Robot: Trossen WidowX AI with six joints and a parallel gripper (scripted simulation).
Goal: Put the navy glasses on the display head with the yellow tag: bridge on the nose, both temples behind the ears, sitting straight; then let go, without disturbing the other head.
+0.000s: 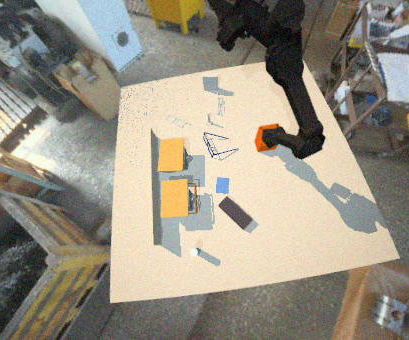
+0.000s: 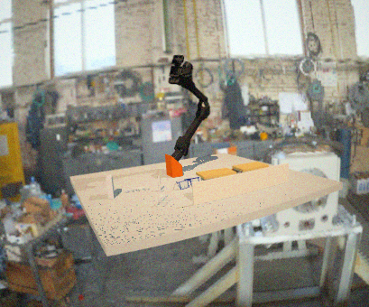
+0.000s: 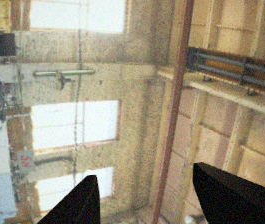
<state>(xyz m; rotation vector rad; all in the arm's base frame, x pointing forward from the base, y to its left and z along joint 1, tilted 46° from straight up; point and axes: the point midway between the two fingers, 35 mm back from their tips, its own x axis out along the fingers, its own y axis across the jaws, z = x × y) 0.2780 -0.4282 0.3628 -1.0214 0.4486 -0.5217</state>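
The navy glasses (image 1: 212, 155) (image 2: 188, 183) lie on the table, front frame toward the heads and temples spread away from them. Two display heads stand side by side, seen from above as orange-yellow blocks with dark faces: one head (image 1: 171, 155) is nearer the glasses, the other head (image 1: 174, 198) has brown-orange glasses (image 1: 196, 198) at its face. Which head carries the yellow tag cannot be told. My gripper (image 3: 145, 171) is partly open with nothing between its fingers. It is high above the table, far from the glasses, and the wrist view shows only the surrounding room.
An orange block (image 1: 259, 141) (image 2: 174, 167) is at the arm's lower end. A low wall (image 1: 156, 200) runs behind the heads. A blue square (image 1: 222, 185), a dark brown box (image 1: 237, 213) and a white-topped post (image 1: 194, 252) are near the heads. A grey panel (image 1: 210, 83) stands farther off.
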